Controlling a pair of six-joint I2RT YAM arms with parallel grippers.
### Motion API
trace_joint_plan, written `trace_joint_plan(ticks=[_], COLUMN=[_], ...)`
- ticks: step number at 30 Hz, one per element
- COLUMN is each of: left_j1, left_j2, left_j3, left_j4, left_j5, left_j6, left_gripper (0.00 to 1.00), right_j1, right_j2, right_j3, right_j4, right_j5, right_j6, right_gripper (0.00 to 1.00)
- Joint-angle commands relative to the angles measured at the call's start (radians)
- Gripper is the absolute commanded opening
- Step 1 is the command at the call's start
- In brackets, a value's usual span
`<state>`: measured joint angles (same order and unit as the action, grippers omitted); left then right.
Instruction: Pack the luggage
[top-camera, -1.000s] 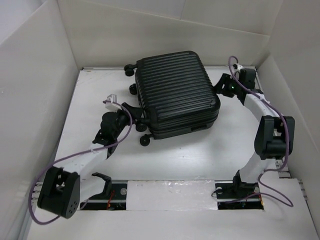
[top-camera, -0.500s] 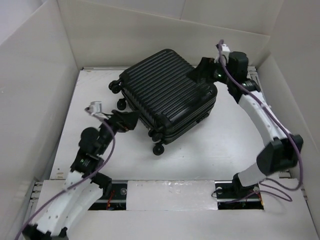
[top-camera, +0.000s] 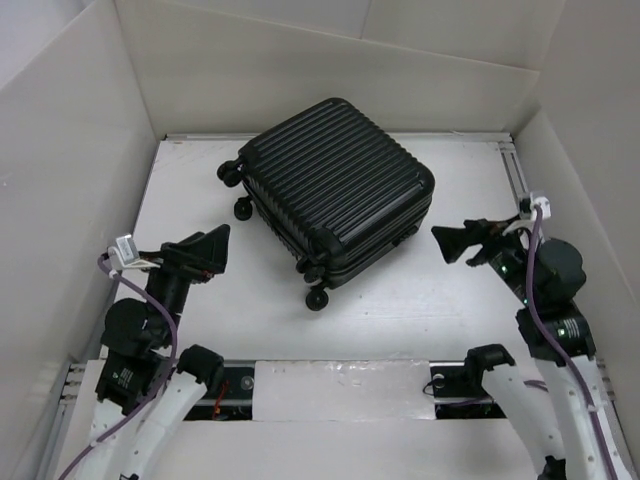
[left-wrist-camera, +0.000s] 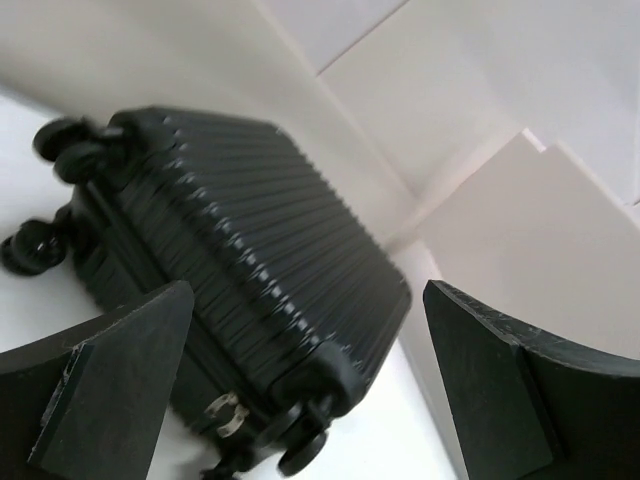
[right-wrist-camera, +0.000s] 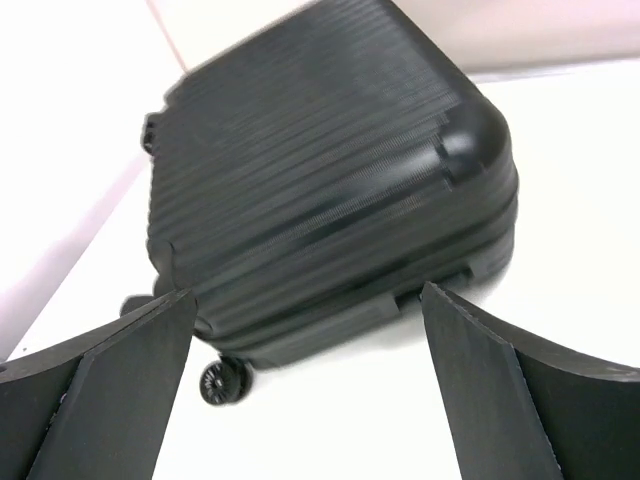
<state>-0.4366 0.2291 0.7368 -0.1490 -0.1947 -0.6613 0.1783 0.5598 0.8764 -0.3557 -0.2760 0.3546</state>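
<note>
While the luggage (top-camera: 335, 180) is lying closed and askew mid-table (top-camera: 450, 300), wheels facing the left gripper (top-camera: 212, 250), both claws are gaping empty; the right gripper (top-camera: 443, 245) is hanging just beside it, not touching; any one-sided nudge is risking spinning or rolling it.

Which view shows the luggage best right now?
Top external: the whole luggage is in frame and sharp, closed and lying flat, with its wheels along its left edge. The left wrist view sees it obliquely, lower edge partly hidden. The right wrist view is blurred, showing the ribbed shell, the seam and a wheel.
</note>
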Motion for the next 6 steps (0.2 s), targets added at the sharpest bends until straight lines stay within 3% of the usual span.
trace_joint_plan(ticks=[1, 6], left_j1=[0.002, 0.002], left_j2=[-0.005, -0.042], left_j3=[-0.026, -0.092], left_j4=[-0.060, -0.037], left_j5=[0.032, 0.080], left_j6=[0.025, 0.048], left_gripper=[1.00, 1.00], right_j1=[0.006, 0.018], right_j2=[-0.079, -0.143], right_j3=[-0.054, -0.099], right_j4=[-0.127, -0.123], right_j5=[0.086, 0.103], right_j6=[0.021, 0.070], right_gripper=[1.00, 1.00])
